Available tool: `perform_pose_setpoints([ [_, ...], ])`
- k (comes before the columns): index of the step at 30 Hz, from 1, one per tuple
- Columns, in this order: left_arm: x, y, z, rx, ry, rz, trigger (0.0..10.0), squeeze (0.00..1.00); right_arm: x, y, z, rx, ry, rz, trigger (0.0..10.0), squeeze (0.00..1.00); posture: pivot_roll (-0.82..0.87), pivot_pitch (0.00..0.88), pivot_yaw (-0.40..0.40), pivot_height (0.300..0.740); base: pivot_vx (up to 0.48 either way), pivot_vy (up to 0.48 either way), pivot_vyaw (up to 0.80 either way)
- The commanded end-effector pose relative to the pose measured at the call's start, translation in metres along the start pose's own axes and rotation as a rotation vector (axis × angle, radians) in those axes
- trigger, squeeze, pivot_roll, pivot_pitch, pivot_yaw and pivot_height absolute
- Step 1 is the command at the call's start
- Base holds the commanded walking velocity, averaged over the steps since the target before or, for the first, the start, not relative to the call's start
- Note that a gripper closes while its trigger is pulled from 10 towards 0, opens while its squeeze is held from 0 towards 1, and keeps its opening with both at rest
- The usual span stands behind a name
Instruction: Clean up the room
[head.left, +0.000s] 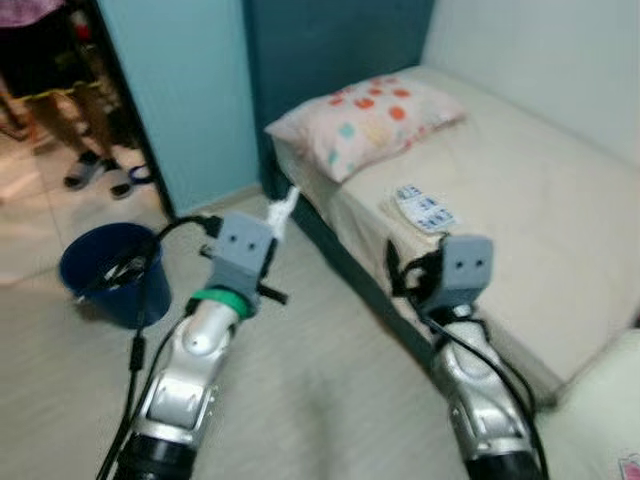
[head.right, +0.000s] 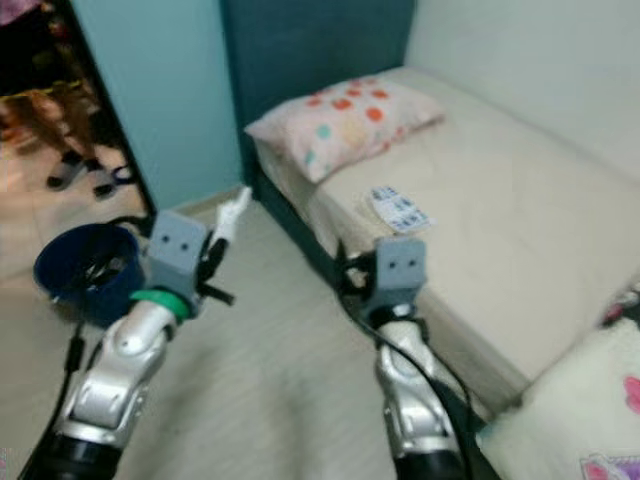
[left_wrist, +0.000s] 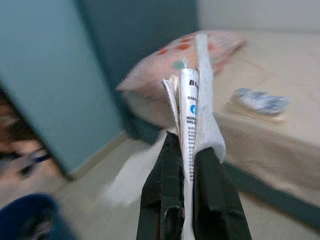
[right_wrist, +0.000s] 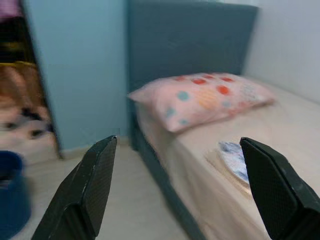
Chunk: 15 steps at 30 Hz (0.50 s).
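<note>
My left gripper (left_wrist: 186, 150) is shut on a white printed wrapper (left_wrist: 189, 107) together with a strip of white tissue. It hangs above the floor beside the bed, and the white wrapper (head.left: 283, 212) sticks out past the fingertips. To its left, a dark blue bucket (head.left: 112, 270) stands on the floor with some dark items inside. My right gripper (right_wrist: 182, 195) is open with nothing between its fingers, held near the bed's edge and facing the pillow (right_wrist: 200, 100). A blue-and-white packet (head.left: 425, 209) lies on the mattress just ahead of it.
The bed (head.left: 540, 200) with a beige sheet and dark teal frame lies along the right wall. A person's legs (head.left: 75, 110) in sandals stand in the doorway at the upper left. A pale cushion (head.right: 580, 420) sits at the lower right. Light floor (head.left: 320, 400) runs between the bucket and the bed.
</note>
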<state>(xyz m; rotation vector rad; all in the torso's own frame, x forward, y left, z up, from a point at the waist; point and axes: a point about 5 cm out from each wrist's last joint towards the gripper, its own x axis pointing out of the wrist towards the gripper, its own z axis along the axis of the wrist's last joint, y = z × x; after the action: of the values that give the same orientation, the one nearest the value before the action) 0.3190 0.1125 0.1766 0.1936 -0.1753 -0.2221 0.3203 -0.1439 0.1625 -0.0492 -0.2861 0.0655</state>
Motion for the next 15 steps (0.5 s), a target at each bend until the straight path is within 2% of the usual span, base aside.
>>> perform_pose_setpoints([
  [1, -0.0033, -0.0006, -0.0074, 0.001, 0.03, 0.007, 10.0, 0.0, -0.005, 0.002, -0.0075, 0.0, 0.029, 0.009, 10.0, 0.0, -0.04, 0.044, 0.034, 0.74, 0.0, 0.0, 0.8],
  [15, -0.0008, 0.002, -0.0085, 0.011, 0.03, 0.042, 10.0, 0.0, -0.0045, 0.0018, -0.0087, 0.008, 0.034, 0.011, 10.0, 0.0, -0.04, 0.046, 0.028, 0.74, 0.0, 0.0, 0.8],
])
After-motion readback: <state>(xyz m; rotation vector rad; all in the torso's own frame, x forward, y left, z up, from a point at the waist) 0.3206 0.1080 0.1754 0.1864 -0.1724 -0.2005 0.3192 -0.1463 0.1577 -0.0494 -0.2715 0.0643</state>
